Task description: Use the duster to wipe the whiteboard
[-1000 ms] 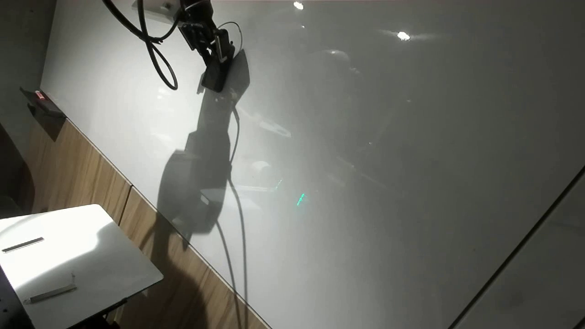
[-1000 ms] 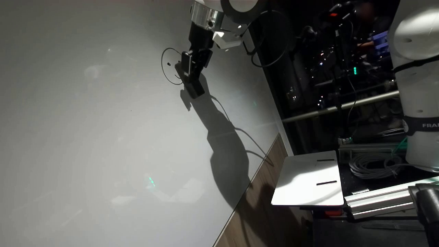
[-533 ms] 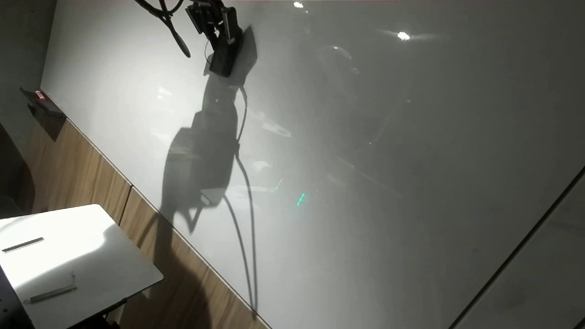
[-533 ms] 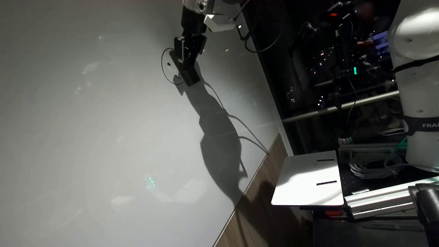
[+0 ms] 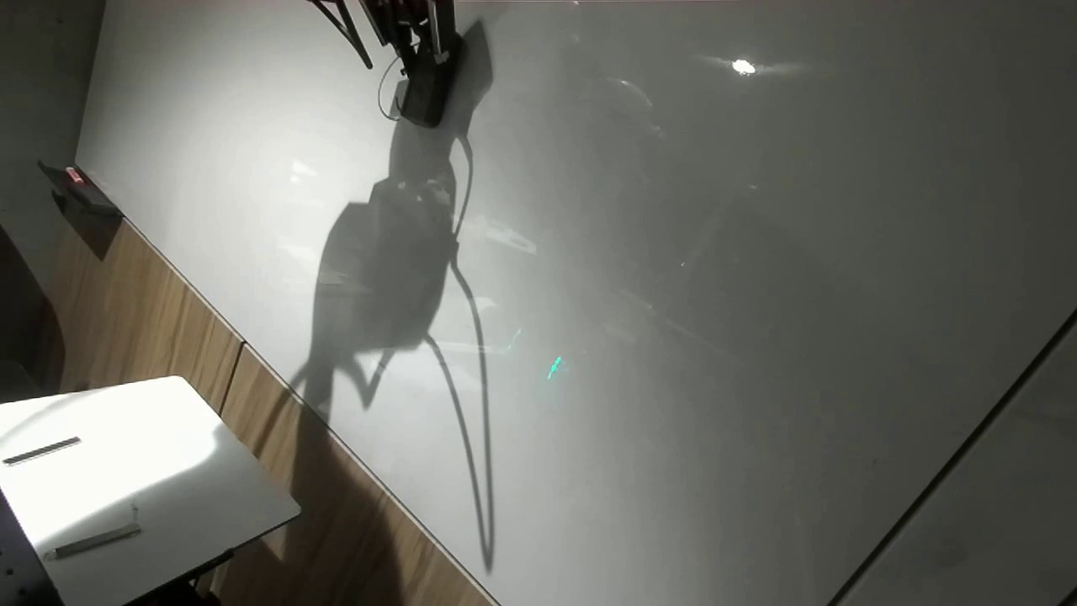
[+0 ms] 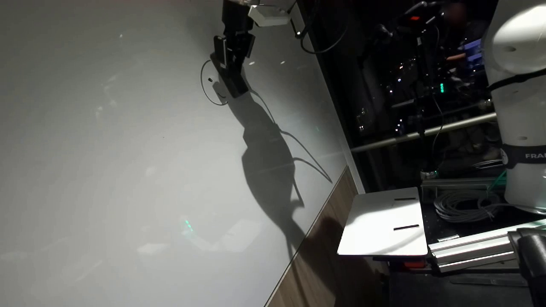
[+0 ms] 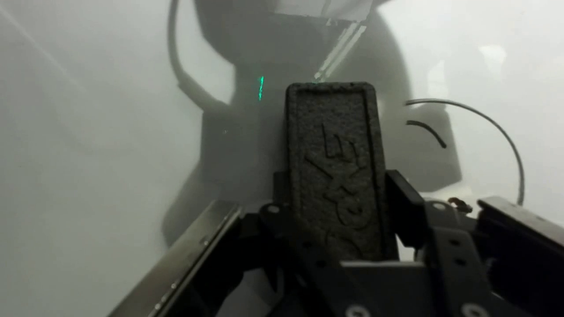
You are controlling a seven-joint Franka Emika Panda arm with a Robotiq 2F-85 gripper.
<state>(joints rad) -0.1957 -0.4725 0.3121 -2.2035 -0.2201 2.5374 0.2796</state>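
The dark grey duster (image 7: 335, 145), an oblong block with marks on its upper face, sits lengthwise between the fingers of my gripper (image 7: 340, 193), which is shut on it. In both exterior views the duster (image 5: 433, 88) (image 6: 236, 83) is high on the glossy whiteboard (image 5: 673, 421) (image 6: 106, 170), at or very near its surface; actual contact cannot be told. Part of a drawn face (image 6: 202, 81) shows beside it: a curved outline, a dot and a short curve. In the wrist view the outline (image 7: 513, 145) lies to the right, its remainder hidden behind duster and gripper.
Below the board runs a wooden panel (image 5: 278, 404), with a small white tabletop (image 5: 151, 471) bearing two thin dark bars. A dark ledge (image 5: 84, 192) with a red item juts out at the board's corner. Cables (image 6: 328, 49) hang from the arm.
Gripper and duster have moved upward in both exterior views, drifting right in one and left in the other, with their shadow following. A different part of the drawn outline shows beside the duster.
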